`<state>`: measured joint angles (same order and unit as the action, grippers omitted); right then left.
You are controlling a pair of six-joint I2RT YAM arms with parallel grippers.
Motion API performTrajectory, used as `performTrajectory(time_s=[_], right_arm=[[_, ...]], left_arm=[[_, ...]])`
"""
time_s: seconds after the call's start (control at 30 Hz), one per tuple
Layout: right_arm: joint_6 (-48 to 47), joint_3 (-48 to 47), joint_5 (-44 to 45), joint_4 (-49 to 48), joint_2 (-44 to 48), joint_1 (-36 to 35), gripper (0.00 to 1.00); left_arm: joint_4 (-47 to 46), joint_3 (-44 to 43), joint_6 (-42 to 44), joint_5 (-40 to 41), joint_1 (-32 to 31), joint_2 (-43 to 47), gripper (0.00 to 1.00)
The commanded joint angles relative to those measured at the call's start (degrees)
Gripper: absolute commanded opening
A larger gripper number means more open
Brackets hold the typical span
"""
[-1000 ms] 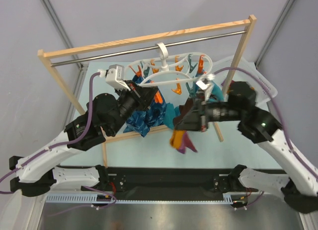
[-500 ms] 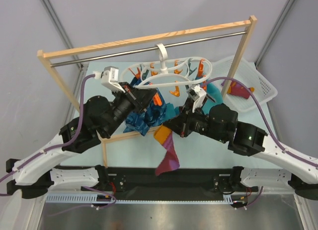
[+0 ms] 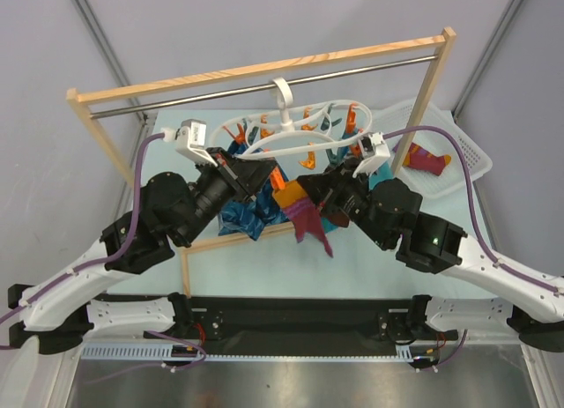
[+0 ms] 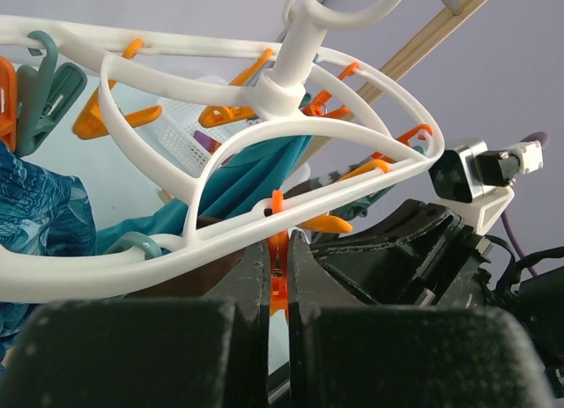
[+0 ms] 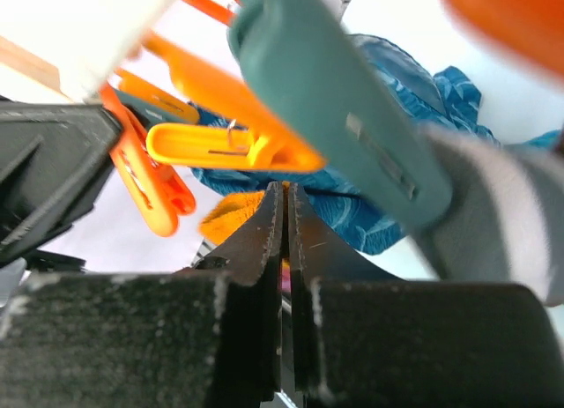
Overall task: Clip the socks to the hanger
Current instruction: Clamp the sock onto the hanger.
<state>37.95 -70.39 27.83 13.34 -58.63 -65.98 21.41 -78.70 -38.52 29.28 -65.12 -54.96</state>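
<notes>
The white hanger (image 3: 295, 137) hangs by its hook from the metal bar, with orange and grey-teal clips dangling from its rings. My left gripper (image 3: 269, 174) is shut on an orange clip (image 4: 278, 276) under the ring (image 4: 220, 241). My right gripper (image 3: 306, 196) is shut on a magenta-purple striped sock (image 3: 310, 223), whose orange end (image 5: 231, 216) sits just below the clips. In the right wrist view a grey-teal clip (image 5: 339, 108) and an orange clip (image 5: 225, 148) hang right above the jaws (image 5: 285, 189). Another striped sock (image 3: 428, 159) lies in the basket.
A wooden-framed rack (image 3: 256, 69) with a metal bar spans the table. Blue patterned cloth (image 3: 251, 212) hangs under the hanger's left side. A white basket (image 3: 467, 152) stands at the far right behind the rack's post.
My right arm has moved back toward the rack and brought the striped sock from nearer the front edge to the clips beside the left gripper. The left gripper stays shut on its clip.
</notes>
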Motion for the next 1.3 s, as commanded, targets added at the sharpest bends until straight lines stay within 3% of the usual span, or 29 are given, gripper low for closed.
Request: performTrajectory(time_s=[0.0,0.93,0.97,1.07,1.17,1.27], right_arm=[[1.2,-3.4,2.3,-4.3,0.0,-0.4,0.0],[2.5,-2.9,-1.9,-9.7,1.1,0.3,0.0],[2.5,-2.9,-2.3,-9.8,1.0,0.3,0.0],[2.5,-3.1,-3.0,-9.9,0.7,0.9,0.0],[2.8,-2.9,-3.8,-10.0,0.6,1.5,0.0],[2.7,-2.6,-3.8,-9.7,0.4,1.8,0.0]], left_arm=[[-0.2,0.3,0.7,-2.8,-0.2,0.6,0.0],[-0.1,0.1,1.4,-4.3,-0.2,-1.0,0.0],[-0.2,0.4,1.3,-4.3,-0.2,-0.9,0.03],[-1.2,1.3,1.2,-4.3,-0.2,-0.2,0.42],[-1.5,1.8,1.3,-4.0,-0.2,0.4,0.61],[-1.4,2.1,1.5,-3.8,-0.2,0.8,0.72]])
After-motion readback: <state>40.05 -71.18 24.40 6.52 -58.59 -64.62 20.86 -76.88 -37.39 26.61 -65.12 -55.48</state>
